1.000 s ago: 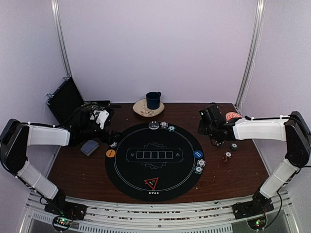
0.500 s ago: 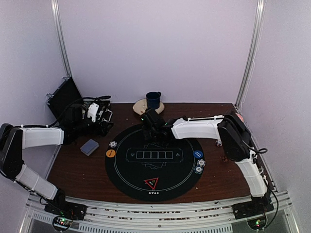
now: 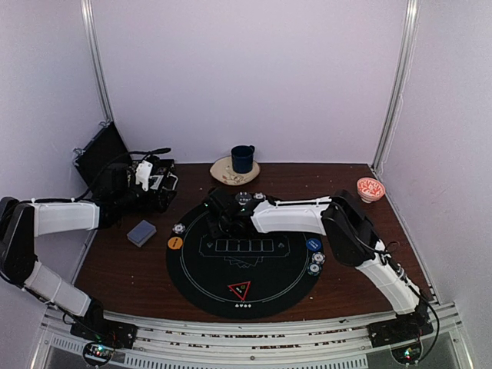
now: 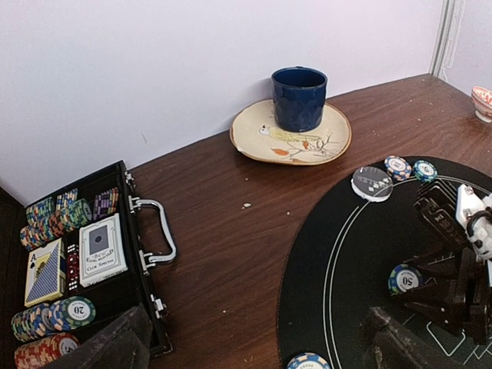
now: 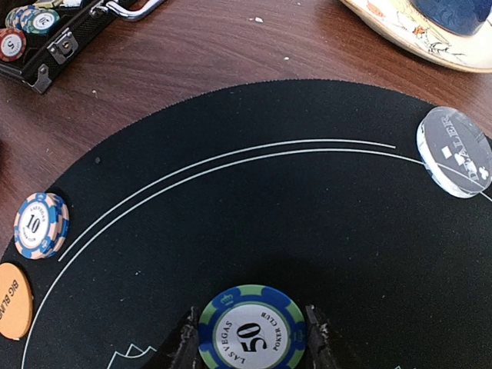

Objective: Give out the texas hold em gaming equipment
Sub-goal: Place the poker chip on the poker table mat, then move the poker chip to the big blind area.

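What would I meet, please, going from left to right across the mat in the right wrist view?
orange disc → 10 chip → 50 chip → dealer button

Brown wooden desk [image 3: 123, 269] carrying round black mat [image 3: 269, 284] beneath the right jaws, cream plate [image 3: 223, 175] beyond them, red-patterned bowl [image 3: 370, 188] far to their right, open chip case [image 3: 100, 157] by the left jaws, card deck [image 3: 141, 232] nearward of these.

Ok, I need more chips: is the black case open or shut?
Open: chips and card decks show inside the case, its lid raised.
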You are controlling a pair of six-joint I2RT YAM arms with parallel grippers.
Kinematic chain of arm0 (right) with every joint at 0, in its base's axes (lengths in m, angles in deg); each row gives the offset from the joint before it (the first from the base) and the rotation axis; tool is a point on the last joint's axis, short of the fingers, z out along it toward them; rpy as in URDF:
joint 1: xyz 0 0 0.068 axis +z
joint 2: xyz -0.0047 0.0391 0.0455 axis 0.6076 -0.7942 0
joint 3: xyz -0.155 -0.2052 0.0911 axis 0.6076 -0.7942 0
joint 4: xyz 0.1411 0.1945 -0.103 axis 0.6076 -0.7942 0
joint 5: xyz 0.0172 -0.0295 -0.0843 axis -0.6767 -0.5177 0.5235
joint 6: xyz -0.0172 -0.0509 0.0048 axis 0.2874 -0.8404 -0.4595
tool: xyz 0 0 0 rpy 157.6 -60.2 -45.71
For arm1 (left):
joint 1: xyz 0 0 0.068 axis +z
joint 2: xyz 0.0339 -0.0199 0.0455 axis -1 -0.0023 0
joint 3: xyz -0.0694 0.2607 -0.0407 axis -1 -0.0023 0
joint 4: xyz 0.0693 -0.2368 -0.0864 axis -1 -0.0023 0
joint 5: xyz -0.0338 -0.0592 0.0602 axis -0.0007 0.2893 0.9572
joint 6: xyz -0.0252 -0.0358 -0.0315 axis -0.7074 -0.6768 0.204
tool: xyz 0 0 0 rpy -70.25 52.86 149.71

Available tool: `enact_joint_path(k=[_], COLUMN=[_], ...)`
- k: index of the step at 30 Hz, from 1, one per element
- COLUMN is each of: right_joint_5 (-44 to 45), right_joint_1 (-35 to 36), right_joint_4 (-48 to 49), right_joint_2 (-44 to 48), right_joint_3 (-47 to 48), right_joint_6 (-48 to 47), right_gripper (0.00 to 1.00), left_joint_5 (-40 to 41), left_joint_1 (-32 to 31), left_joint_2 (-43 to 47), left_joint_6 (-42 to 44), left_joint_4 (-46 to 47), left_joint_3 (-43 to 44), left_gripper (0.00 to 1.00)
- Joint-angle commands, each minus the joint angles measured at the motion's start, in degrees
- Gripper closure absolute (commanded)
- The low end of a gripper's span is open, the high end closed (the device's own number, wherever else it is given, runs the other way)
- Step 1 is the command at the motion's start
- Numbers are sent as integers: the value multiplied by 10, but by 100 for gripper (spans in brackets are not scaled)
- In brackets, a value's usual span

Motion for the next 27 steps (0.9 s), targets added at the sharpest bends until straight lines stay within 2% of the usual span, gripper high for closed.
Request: enact_joint_path(k=[1,9,14,18,21,27], right_joint_5=[-4,-15,-8,7,16,72], right_joint_1=[3,3,3,1,-3,-10], right_joint_4=[-4,-10,-32,-22,-16,-11], right_joint_2=[-7,8,56,151,228,369], right_joint_3=[-1,-27,-39,-117,-197,-370], right_joint_6=[-4,-11,-12,-18,-19,0], right_gripper=[62,36,22,14,9,5], left_joint_5=[-8,-20,-37,-87,-152,-154], left_joint_1=[4,4,4,4,2,-46], left_joint_2=[-3,-13,-13,-17,-39,-104], left_joint_6=[-6,-1,11,37,63,122], left_joint_4=[26,18,4,-26,-93,-224], left_joint_3=[3,9,18,34,73,164], left_gripper=[2,2,2,2,2,2])
